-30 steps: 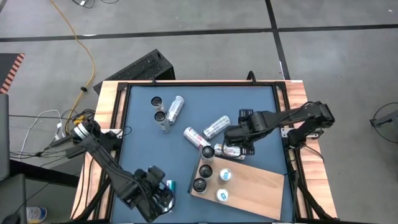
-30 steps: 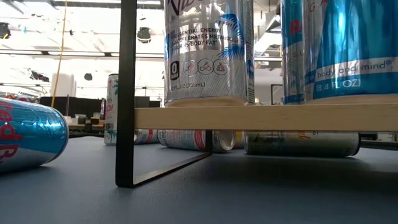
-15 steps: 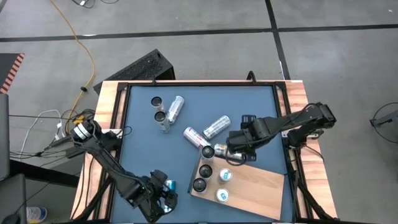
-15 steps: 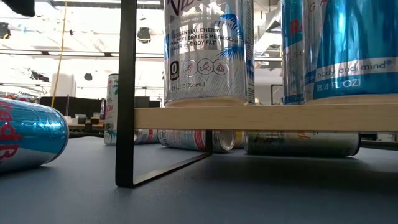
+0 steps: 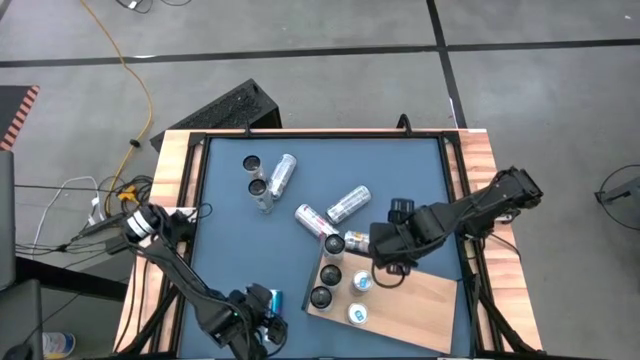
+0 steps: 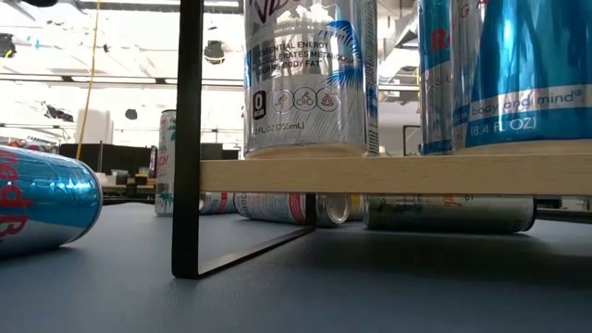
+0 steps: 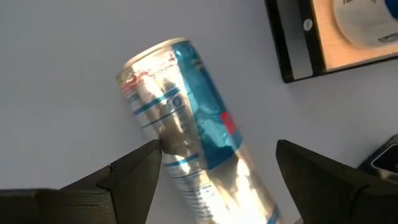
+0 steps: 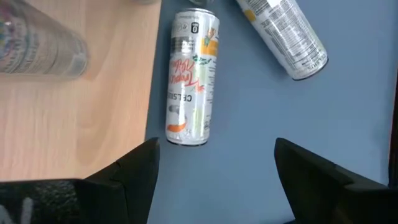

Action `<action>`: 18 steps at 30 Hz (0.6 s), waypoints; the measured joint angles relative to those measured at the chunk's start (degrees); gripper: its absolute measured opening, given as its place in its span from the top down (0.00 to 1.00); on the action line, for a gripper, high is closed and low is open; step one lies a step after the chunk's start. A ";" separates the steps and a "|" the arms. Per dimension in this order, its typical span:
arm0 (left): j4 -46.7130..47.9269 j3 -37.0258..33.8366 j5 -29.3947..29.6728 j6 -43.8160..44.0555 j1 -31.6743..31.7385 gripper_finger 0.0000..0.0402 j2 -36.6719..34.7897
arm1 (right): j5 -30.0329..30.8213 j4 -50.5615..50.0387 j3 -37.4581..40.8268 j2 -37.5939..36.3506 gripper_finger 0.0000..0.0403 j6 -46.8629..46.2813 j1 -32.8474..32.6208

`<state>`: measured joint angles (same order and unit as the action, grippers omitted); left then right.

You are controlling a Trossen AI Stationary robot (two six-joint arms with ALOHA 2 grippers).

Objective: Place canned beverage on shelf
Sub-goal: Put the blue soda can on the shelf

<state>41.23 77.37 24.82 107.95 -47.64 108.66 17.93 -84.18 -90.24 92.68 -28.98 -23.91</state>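
A blue-and-silver can (image 7: 186, 118) lies on its side on the blue-grey tabletop near the front left (image 5: 274, 298). My left gripper (image 7: 214, 186) is open just above it, one finger on each side of its nearer end (image 5: 262, 318). The shelf (image 5: 410, 295), a light wooden board on black legs (image 6: 190, 139), carries several upright cans (image 5: 330, 273). My right gripper (image 8: 214, 180) hangs open over the shelf's far edge (image 5: 385, 268). Below it a white can (image 8: 189, 78) lies on the tabletop along that edge.
Two upright cans (image 5: 255, 175) and one lying can (image 5: 283, 173) are at the far left. Two more lying cans (image 5: 347, 203), (image 5: 312, 220) are mid-table. In the low view, cans (image 6: 444, 213) lie behind the raised board. A black frame (image 5: 480, 160) rims the table.
My left gripper has come down toward the blue can and a little toward the table's near edge, still open. My right gripper, also open, has moved toward the near edge, from over the lying cans to the shelf's far edge, rolling slightly. No can has moved.
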 joint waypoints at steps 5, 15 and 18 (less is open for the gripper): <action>-0.28 0.02 0.00 -0.82 0.07 0.25 1.26 | 0.00 0.55 0.00 0.00 0.26 -1.65 -1.16; -1.81 0.08 -2.01 -2.49 0.93 0.26 4.86 | 0.09 3.99 0.00 0.00 0.26 -1.13 -1.01; -1.54 0.08 -2.10 -3.28 1.01 0.29 4.88 | 0.11 4.39 0.00 0.00 0.26 -0.94 -0.76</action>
<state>39.68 77.45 22.72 104.67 -46.63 113.54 18.04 -79.79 -90.24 92.68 -29.92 -24.67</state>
